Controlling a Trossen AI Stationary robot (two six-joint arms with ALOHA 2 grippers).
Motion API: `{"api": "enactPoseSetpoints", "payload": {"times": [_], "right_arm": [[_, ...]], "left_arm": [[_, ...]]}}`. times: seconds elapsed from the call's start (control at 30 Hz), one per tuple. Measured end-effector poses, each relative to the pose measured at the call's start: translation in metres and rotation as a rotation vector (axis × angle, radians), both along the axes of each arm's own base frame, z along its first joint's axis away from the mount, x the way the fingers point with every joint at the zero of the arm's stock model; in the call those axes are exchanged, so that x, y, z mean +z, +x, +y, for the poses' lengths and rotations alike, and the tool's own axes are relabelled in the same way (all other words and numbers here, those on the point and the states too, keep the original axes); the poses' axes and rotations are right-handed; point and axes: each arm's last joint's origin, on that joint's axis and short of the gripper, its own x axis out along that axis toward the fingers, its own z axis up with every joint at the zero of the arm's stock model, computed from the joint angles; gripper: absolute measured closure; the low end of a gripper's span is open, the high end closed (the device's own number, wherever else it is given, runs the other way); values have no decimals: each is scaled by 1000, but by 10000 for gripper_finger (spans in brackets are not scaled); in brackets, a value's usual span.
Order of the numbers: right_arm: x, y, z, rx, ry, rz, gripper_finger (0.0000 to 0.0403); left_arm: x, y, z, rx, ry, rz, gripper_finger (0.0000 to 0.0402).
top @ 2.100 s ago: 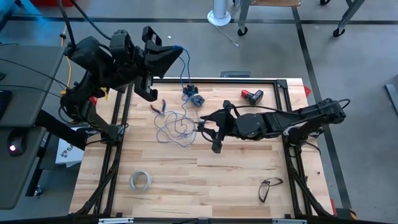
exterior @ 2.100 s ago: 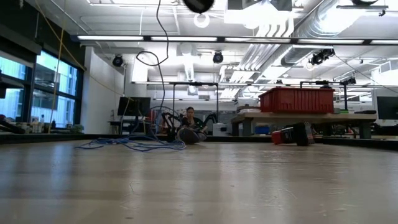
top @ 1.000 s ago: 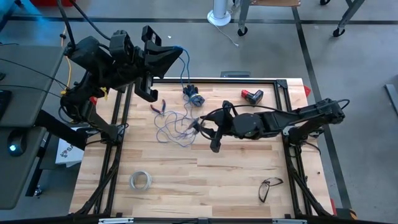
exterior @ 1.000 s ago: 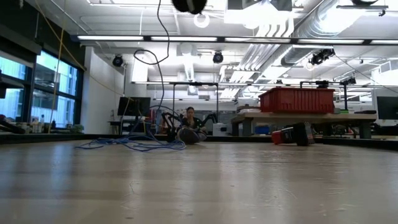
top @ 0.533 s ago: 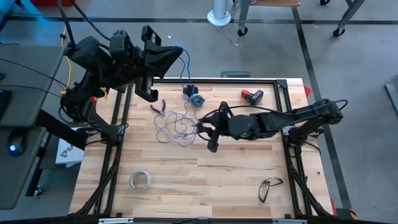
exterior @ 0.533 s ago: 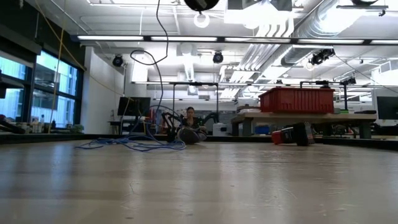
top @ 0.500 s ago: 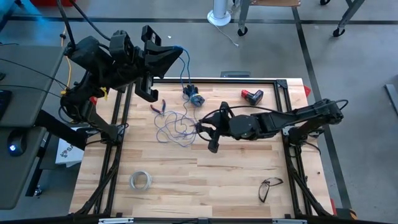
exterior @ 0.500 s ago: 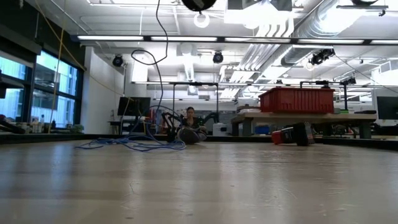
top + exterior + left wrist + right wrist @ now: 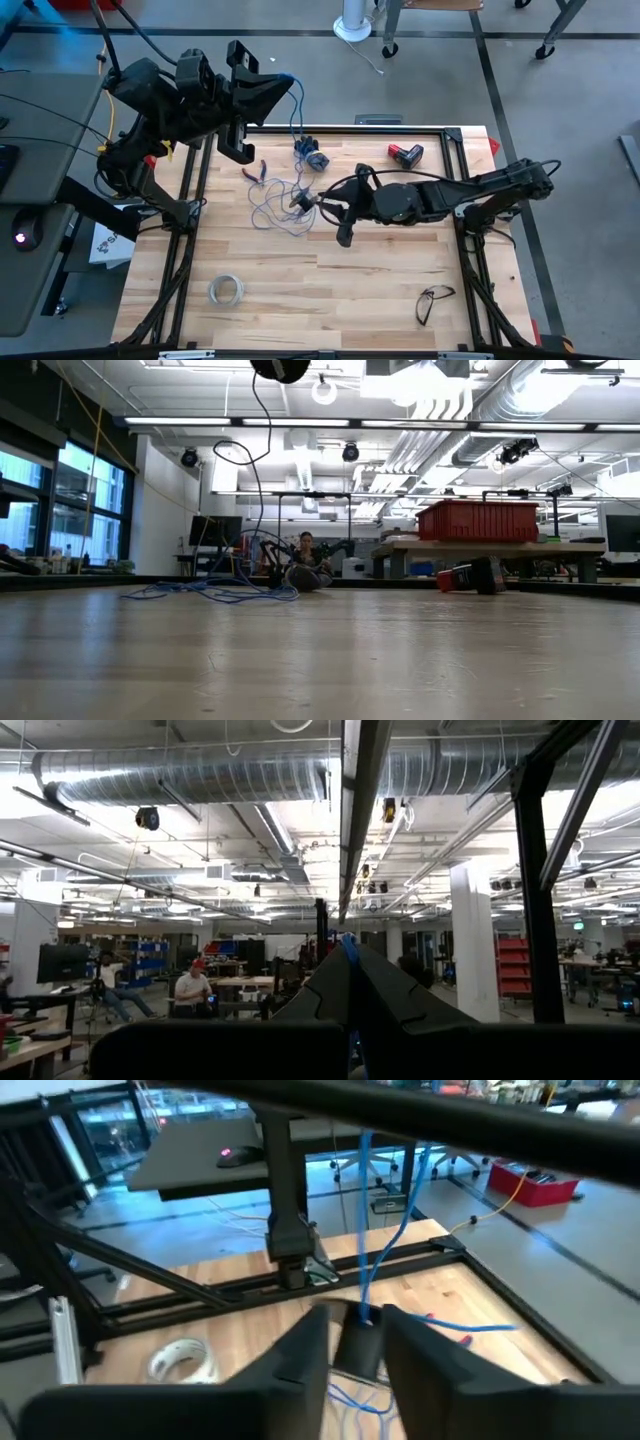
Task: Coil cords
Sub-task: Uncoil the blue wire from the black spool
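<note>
Now left gripper (image 9: 278, 85), raised past the table's (image 9: 380, 290) eleven o'clock corner, is clenched on the wire (image 9: 270, 205) end, likely to keep it taut; right gripper (image 9: 310, 203) near centre grasps what looks like the spool (image 9: 357, 1345); loose loops lie at its nine o'clock; far red bin (image 9: 476, 520), contents hidden.

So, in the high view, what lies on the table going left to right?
Ring of tape → small pliers → loose wire tangle → right gripper → red-and-black tool → glasses.
</note>
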Motion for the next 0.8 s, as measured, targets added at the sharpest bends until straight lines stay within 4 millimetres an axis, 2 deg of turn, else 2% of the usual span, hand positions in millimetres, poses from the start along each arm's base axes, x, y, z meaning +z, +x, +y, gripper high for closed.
{"api": "enactPoseSetpoints", "payload": {"times": [0.2,0.4,0.47,0.53,0.63,0.67,0.8], "right_arm": [[-1,0,-1,2,-11,8,233],[-6,3,-8,-29,-28,41,221],[-9,3,-11,-61,-54,74,237],[-9,3,-11,-78,-69,80,271],[-8,1,-8,-66,-69,76,363],[-7,0,-5,-60,-67,73,382],[-6,-2,1,-64,-60,65,398]], "left_arm": [[0,0,0,0,0,-1,401],[0,0,0,0,-1,-1,401],[0,0,0,1,-1,-1,401],[0,0,0,0,-1,-1,401],[0,0,0,1,-1,-1,401],[0,0,0,0,-1,-2,401],[0,0,0,5,-2,-1,401]]}}
